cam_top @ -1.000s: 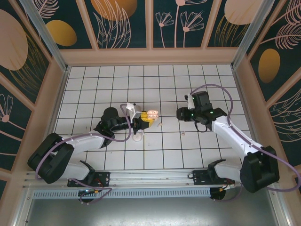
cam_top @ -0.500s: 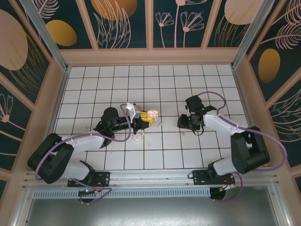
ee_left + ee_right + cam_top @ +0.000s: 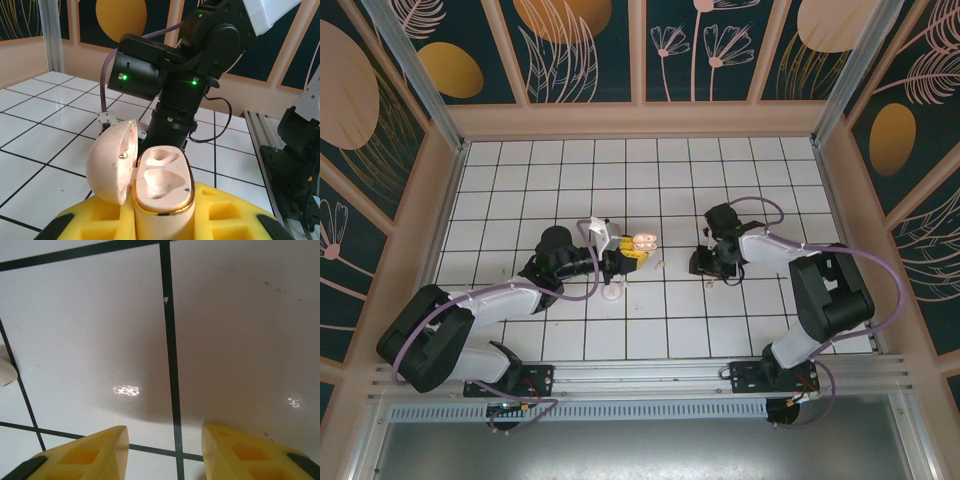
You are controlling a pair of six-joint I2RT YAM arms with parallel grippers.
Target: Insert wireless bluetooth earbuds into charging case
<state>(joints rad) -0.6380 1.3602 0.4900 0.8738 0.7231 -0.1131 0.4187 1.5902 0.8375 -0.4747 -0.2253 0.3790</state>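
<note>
The charging case (image 3: pixel 642 241) is pinkish with a gold rim, and my left gripper (image 3: pixel 626 256) is shut on it just left of the table's middle. In the left wrist view the case (image 3: pixel 162 180) stands upright between the yellow fingers (image 3: pixel 235 215). Its lid (image 3: pixel 111 160) is swung open to the left and both wells are empty. One tiny pale earbud (image 3: pixel 660 264) lies just right of the case, another (image 3: pixel 710 283) near my right gripper (image 3: pixel 703 266). That gripper (image 3: pixel 165 450) points down at bare tile, open, with nothing between its fingers. A pale piece (image 3: pixel 5 372) shows at the left edge.
A small white round disc (image 3: pixel 611 292) lies on the tiles just in front of the left gripper. The right arm's dark wrist (image 3: pixel 170 65) looms close behind the case. Wooden walls (image 3: pixel 640 120) ring the white grid table.
The right arm has folded in, bringing its gripper left and down toward the tiles near the case. The left arm and the case have not moved.
</note>
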